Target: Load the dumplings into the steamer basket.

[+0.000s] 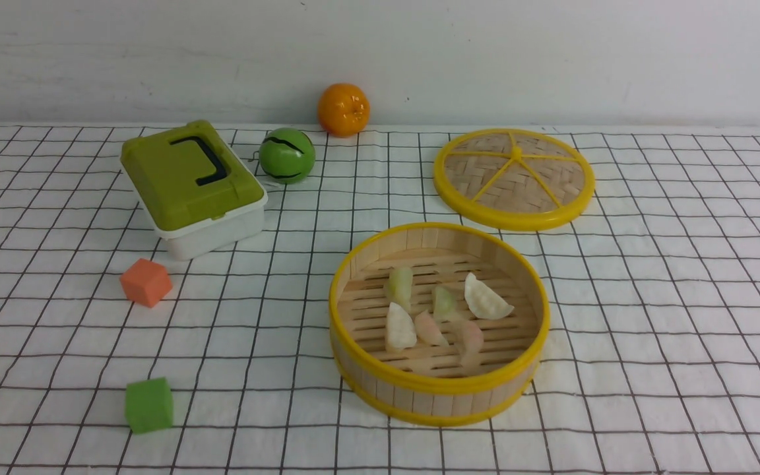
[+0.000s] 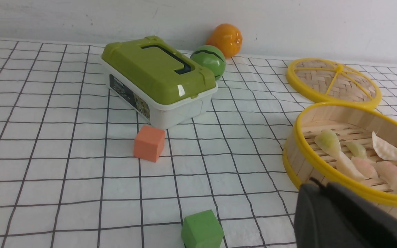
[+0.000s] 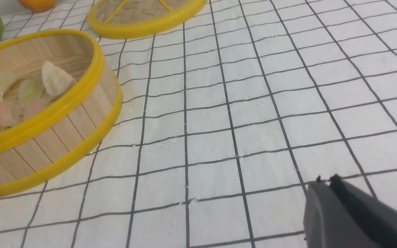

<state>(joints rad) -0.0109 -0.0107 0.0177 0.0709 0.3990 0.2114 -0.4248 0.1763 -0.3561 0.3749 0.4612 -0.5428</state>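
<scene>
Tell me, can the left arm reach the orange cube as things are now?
Probably yes. The orange cube stands alone on the cloth, apart from the green-lidded box, with nothing between it and the shut left end effector.

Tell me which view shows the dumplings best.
The front view: it looks down into the steamer basket, showing all six dumplings apart. The left wrist view shows them lower and overlapping; in the right wrist view the basket rim partly hides them.
</scene>
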